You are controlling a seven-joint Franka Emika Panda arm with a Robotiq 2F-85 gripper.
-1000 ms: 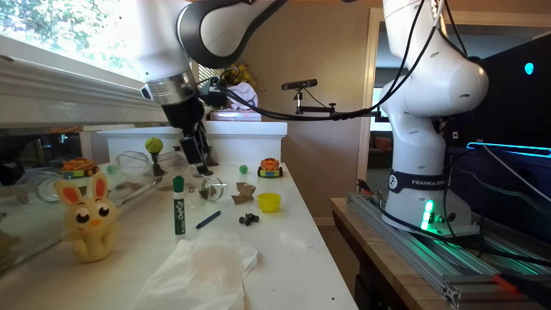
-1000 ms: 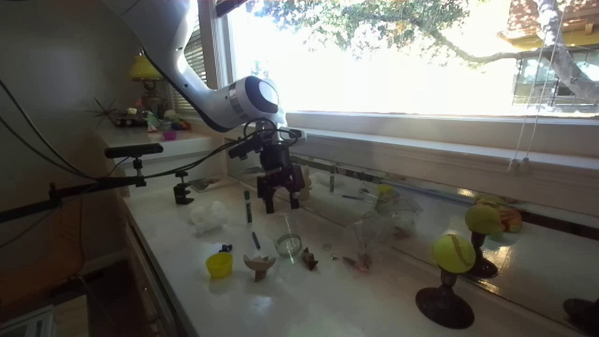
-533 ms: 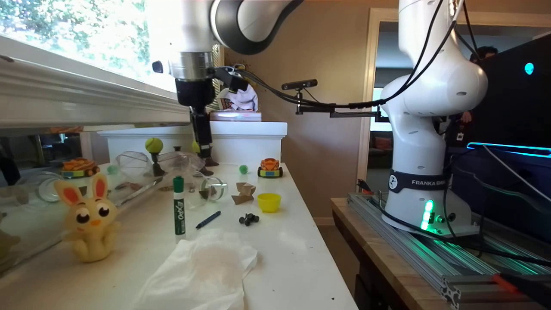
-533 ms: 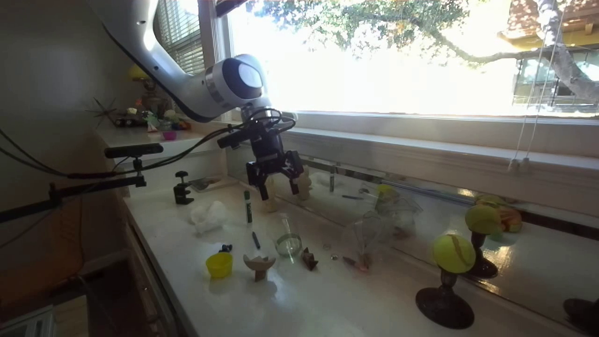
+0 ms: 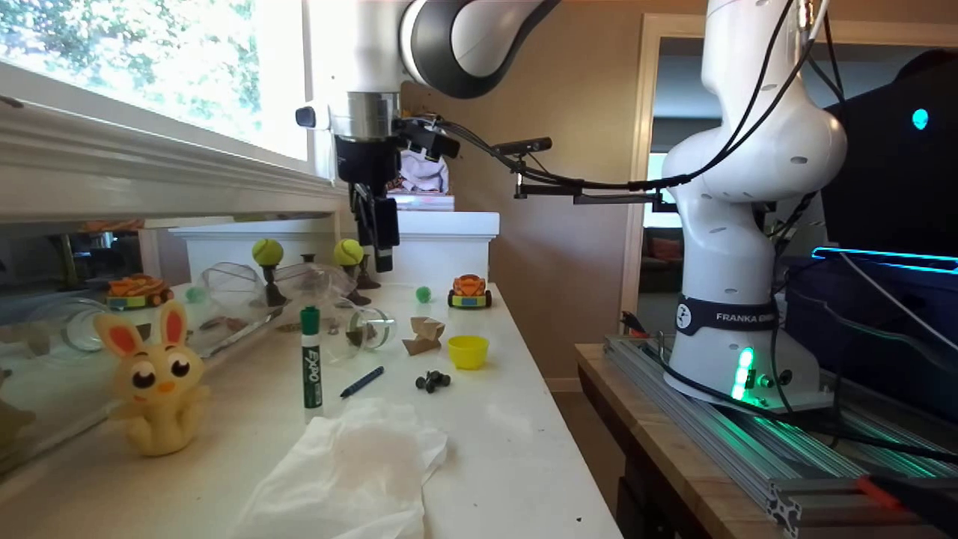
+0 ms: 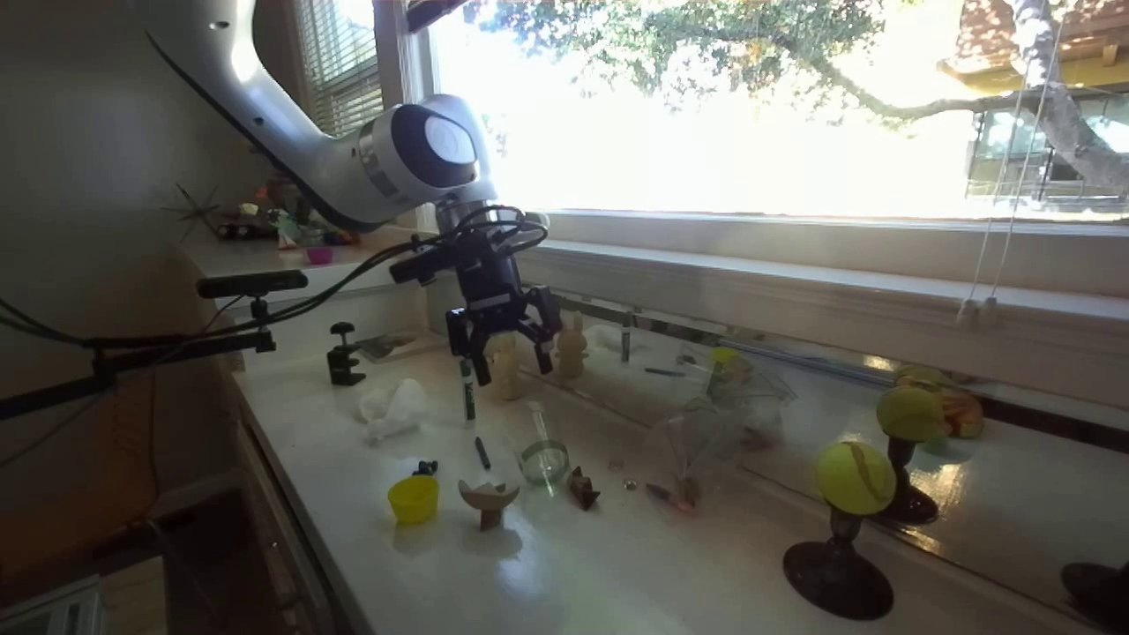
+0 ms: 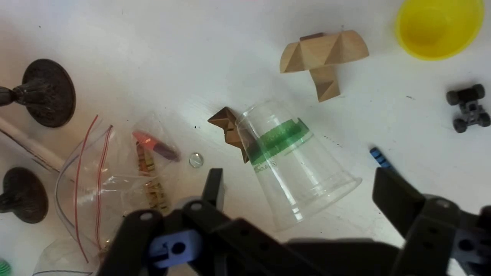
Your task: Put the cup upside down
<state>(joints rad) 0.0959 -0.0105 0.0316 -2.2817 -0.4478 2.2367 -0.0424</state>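
A home, by the look of it: in an exterior view a broad window (image 5: 142, 67) fills ten o'clock, a door frame (image 5: 641, 180) stands at two and a toy bunny (image 5: 162, 382) sits at eight. In an exterior view slatted blinds (image 6: 342, 66) hang towards eleven o'clock.

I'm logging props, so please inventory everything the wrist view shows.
Cup: 1, clear with green band, lying at centre
Bowl: 1, yellow, top right
Wooden pieces: 2, tan and brown, above and beside cup
Crayon: 1, blue, right of cup
Wheeled toy: 1, grey, right edge
Glassy disc: at least 1, clear, left of cup
Bag: at least 1, clear, lower left
Other crayons: several, red, purple, yellow, in or by bag
Stands: 2, dark, left, lower perhaps reflected
Ball: 1, green, bottom left
Rail: 1, pale, left
Counter: 1, white, underneath
Gripper: 1, black, bottom, open
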